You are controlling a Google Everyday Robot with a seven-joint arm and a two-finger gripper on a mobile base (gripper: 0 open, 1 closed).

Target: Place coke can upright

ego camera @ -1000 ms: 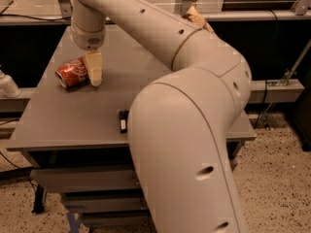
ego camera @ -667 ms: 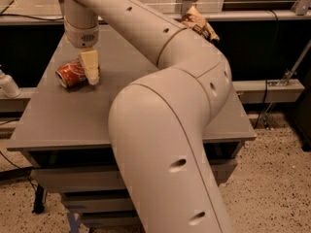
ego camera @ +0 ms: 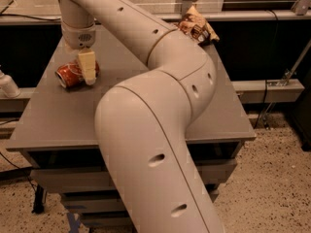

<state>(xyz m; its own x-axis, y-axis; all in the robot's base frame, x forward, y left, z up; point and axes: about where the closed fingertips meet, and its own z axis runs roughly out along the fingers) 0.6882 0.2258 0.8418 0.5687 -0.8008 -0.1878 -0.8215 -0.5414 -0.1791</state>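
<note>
"On the grey table [ego camera: 58, 125], what fills the shot?" the desk asks.

"Mostly the robot's cream arm [ego camera: 160, 130]. In the last second its elbow has swung across towards the left and now covers the middle of the tabletop. Behind it, at the far edge, sits a crumpled brown-and-cream crisp bag [ego camera: 197, 29]."

"And the red coke can [ego camera: 69, 75]?"

"It has not moved. It lies on its side near the table's left edge, silver end towards the camera's left. The gripper [ego camera: 87, 72] points straight down at the can's right-hand end, partly in front of it, and has crept only a touch to the left."

"Has it closed on the can?"

"I cannot tell from here."

"So where does the job stand?"

"My reading is that the arm has changed its pose. With the can still flat, standing it up has not begun."

"Any wording to quote?"

"White script curls across the red, but I cannot make out the letters. The print on the bag is no clearer."
</note>
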